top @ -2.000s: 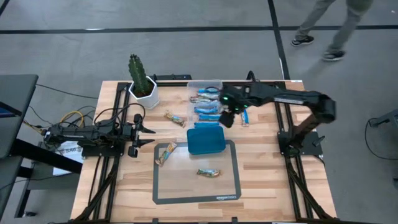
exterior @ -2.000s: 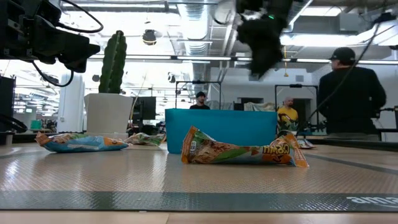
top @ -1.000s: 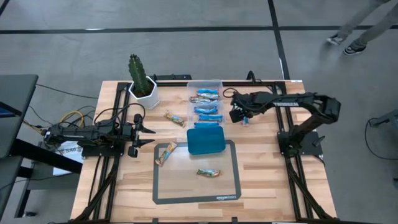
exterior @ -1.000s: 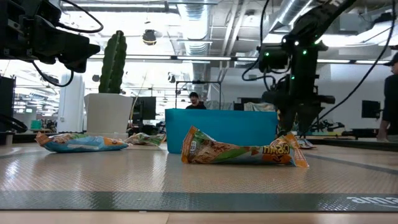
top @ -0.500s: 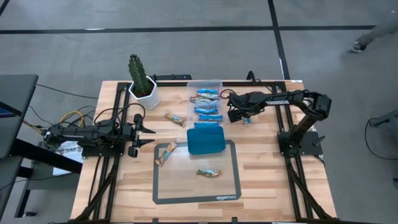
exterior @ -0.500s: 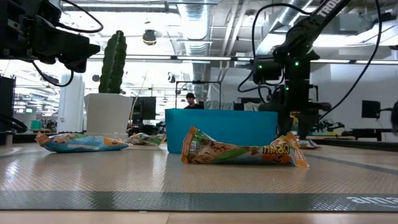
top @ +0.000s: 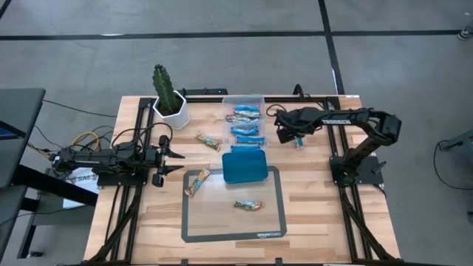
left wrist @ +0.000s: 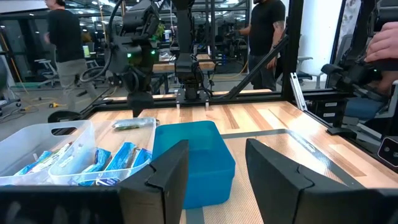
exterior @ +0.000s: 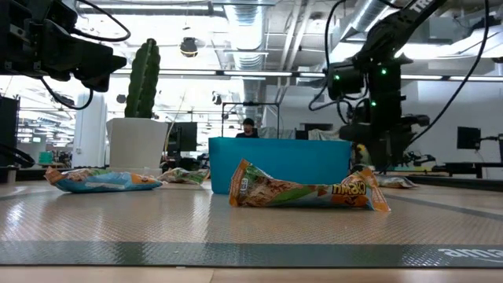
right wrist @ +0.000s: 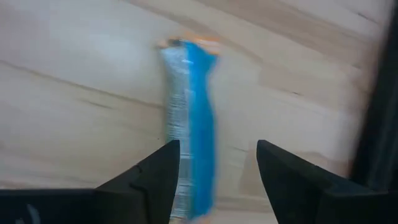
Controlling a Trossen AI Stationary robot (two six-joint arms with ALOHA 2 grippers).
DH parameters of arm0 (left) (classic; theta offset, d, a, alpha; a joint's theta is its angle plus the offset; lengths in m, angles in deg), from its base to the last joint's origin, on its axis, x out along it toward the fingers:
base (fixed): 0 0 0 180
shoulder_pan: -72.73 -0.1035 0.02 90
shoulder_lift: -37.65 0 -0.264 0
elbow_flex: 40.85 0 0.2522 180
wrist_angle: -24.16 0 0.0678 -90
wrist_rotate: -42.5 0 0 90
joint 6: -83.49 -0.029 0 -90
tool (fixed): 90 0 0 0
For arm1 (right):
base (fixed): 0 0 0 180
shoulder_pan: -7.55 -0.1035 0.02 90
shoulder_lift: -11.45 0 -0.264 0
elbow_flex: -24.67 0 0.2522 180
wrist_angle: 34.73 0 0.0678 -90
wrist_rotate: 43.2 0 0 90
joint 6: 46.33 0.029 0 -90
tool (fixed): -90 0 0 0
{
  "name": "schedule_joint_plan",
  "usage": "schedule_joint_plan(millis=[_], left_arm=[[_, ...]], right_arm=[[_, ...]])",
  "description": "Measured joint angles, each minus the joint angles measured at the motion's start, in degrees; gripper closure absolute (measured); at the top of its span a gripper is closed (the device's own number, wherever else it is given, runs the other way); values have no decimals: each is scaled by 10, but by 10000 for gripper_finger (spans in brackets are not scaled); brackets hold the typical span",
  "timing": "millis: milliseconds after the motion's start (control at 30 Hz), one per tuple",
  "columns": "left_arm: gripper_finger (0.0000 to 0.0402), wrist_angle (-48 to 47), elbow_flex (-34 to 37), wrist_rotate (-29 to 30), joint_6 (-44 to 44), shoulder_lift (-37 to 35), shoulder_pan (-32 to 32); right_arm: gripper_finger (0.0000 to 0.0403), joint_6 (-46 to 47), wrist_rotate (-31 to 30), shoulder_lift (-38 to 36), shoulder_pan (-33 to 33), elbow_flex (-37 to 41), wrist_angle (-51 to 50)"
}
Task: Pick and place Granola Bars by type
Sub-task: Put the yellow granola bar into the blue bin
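A blue-and-white granola bar (right wrist: 189, 118) lies flat on the wood near the table's far right (top: 298, 141). My right gripper (right wrist: 217, 180) points steeply down over it, open, one finger on each side of the bar's near end; whether a finger touches it I cannot tell. Several blue bars (top: 246, 125) lie in the clear box (top: 244, 99). Three tan bars lie loose: one (top: 208, 140) on the wood, two (top: 196, 182) (top: 248, 205) on the grey mat. My left gripper (top: 177, 159) waits open at the left, pointing level.
The teal tray (top: 244, 167) sits at the mat's far edge, just near of the clear box. A potted cactus (top: 168, 96) stands at the far left. Bare wood lies around the right gripper; the right arm's base (top: 358, 166) stands near the right edge.
My right gripper has come down over the blue bar on the wood, moving toward the right edge, and it has turned a good deal.
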State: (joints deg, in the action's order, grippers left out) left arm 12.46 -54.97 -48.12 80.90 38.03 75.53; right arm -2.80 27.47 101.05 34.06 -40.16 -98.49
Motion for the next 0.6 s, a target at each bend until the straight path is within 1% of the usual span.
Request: schedule_joint_plan(millis=[100, 200, 300, 500, 600], left_arm=[[249, 0, 0, 0, 0, 0, 0], [249, 0, 0, 0, 0, 0, 0], [249, 0, 0, 0, 0, 0, 0], [249, 0, 0, 0, 0, 0, 0], [249, 0, 0, 0, 0, 0, 0]], right_arm=[[204, -5, 3, 3, 8, 0, -8], [206, -33, 35, 4, 14, 13, 29], [204, -33, 64, 5, 14, 31, 58], [198, -26, 50, 5, 16, 52, 60], [204, -34, 70, 5, 18, 61, 87]])
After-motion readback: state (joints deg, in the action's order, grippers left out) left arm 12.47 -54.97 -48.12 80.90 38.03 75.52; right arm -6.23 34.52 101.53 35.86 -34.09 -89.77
